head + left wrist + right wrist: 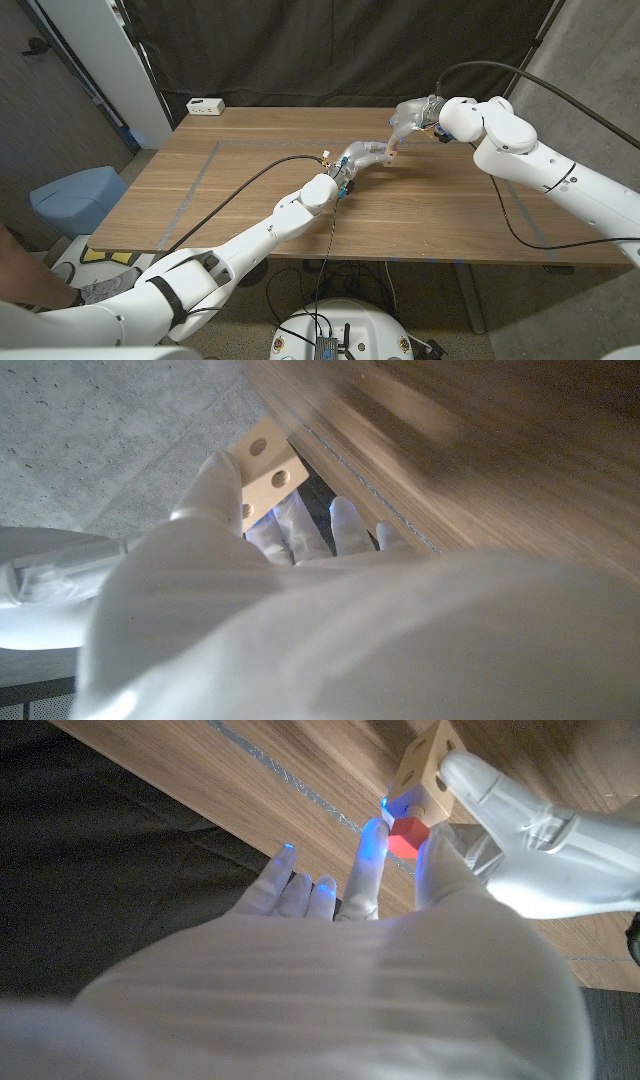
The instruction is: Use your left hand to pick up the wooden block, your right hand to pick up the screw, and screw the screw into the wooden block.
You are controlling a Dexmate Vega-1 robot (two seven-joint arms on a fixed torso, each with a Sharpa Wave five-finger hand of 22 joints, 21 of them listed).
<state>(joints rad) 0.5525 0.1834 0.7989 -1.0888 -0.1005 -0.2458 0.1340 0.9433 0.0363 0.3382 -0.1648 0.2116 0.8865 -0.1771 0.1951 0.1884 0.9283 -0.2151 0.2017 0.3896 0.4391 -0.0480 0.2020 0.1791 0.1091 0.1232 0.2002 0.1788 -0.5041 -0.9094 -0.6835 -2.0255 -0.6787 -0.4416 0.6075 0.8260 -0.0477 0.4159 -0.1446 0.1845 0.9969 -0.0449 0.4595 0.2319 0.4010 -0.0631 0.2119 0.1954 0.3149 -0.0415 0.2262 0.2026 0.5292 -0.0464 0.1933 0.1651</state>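
Both pickups looked done: the left robot hand [358, 158] gripped the block [428, 772], the right robot hand [408, 118] pinched the screw [405, 836] against it; driving in remained.

Two white arms reach over the brown tabletop [250, 190] and meet near its far side. The left robot hand [360, 157] holds up a small wooden block [391, 150], and the right robot hand [412, 118] is right beside it, touching the block. A white box [205, 105] sits at the far left corner.
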